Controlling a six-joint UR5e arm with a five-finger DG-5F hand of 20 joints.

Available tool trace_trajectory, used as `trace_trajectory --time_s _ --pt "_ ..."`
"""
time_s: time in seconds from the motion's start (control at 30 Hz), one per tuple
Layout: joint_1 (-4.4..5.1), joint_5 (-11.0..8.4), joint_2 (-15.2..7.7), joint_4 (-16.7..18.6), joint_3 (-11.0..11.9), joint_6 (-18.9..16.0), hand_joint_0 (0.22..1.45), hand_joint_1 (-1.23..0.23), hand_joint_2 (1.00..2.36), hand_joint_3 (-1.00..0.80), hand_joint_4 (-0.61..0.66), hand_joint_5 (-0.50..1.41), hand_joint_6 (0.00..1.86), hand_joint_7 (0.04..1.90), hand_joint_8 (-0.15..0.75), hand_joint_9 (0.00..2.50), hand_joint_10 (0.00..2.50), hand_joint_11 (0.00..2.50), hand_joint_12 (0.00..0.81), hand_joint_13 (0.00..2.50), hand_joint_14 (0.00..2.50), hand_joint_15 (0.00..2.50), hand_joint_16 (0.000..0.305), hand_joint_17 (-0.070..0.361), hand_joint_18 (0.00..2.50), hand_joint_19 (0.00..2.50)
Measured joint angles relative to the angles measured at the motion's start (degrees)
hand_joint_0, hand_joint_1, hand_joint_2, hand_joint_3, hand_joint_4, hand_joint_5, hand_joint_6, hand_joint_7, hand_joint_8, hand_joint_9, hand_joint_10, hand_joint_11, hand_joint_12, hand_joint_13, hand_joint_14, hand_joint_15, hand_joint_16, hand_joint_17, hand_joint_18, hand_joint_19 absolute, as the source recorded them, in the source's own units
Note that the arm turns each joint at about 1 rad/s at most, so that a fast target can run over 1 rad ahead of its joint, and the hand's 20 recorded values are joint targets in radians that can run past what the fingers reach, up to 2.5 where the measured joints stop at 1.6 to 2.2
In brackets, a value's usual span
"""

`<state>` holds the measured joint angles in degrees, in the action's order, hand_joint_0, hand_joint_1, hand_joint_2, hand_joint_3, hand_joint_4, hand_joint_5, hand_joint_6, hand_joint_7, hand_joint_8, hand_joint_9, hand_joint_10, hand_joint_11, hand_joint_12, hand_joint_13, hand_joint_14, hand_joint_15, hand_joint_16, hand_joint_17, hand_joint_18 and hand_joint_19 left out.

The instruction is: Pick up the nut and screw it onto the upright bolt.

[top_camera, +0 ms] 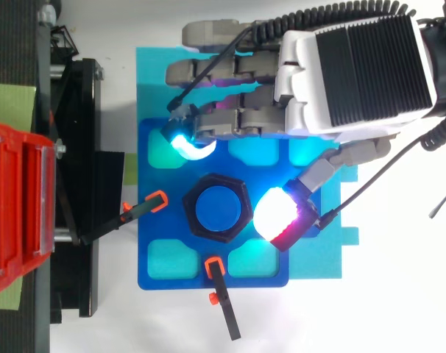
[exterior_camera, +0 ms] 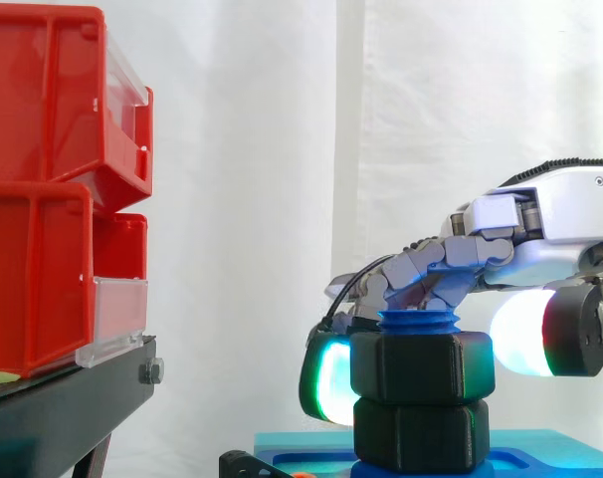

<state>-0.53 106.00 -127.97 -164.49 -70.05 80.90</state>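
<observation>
We see the black nut (exterior_camera: 421, 366) threaded on the blue bolt (top_camera: 217, 208), flanked by the hand (top_camera: 355, 66), its fingers relaxed (thumb pad (top_camera: 276, 213) just beside the nut).

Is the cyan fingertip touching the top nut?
Apart. The top view shows a strip of blue tray between the cyan fingertip and the top nut.

Two red bins (exterior_camera: 43, 189) with clear fronts sit stacked on a black stand (exterior_camera: 63, 403) before a white curtain (exterior_camera: 282, 149). Two orange-tipped black clamps (top_camera: 138, 212) (top_camera: 221, 294) reach onto a blue plate (top_camera: 153, 180), which lies on a turquoise sheet (top_camera: 153, 81).
</observation>
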Motion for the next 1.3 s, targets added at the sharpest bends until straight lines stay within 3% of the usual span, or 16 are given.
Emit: trace_trajectory --time_s 0.37,0.7,0.9,1.0,1.1,1.3 --pt "-1.10 0.79 0.82 -0.49 0.04 0.09 0.46 -0.24 1.00 -0.50 0.13 -0.22 0.50 0.76 0.235 0.30 0.00 0.00 0.346 0.04 0.00 0.00 0.043 0.096 0.00 0.00" --pt "-1.97 1.32 4.15 -3.61 0.04 0.68 0.47 -0.26 1.00 -0.50 0.13 -0.22 0.50 0.76 0.232 0.28 0.00 0.00 0.340 0.08 0.00 0.00 0.042 0.095 0.00 0.00" --pt "-2.29 0.29 6.62 -6.14 0.01 0.90 0.48 -0.27 1.00 -0.50 0.13 -0.22 0.50 0.76 0.235 0.28 0.00 0.00 0.337 0.08 0.00 0.00 0.042 0.094 0.00 0.00" --pt "-2.25 -1.55 8.20 -6.92 0.01 0.70 0.48 -0.27 1.00 -0.50 0.14 -0.23 0.50 0.77 0.234 0.25 0.00 0.00 0.335 0.05 0.00 0.00 0.041 0.093 0.00 0.00" --pt "-2.20 -4.70 9.49 -7.94 0.01 -0.78 0.48 -0.29 1.00 -0.50 0.15 -0.23 0.50 0.77 0.235 0.24 0.00 0.00 0.333 0.04 0.00 0.00 0.041 0.093 0.00 0.00" --pt "-1.94 -12.05 10.15 -9.07 0.01 -8.30 0.48 -0.30 1.00 -0.50 0.17 -0.23 0.50 0.75 0.237 0.23 0.00 0.00 0.333 0.02 0.00 0.00 0.041 0.093 0.00 0.00"
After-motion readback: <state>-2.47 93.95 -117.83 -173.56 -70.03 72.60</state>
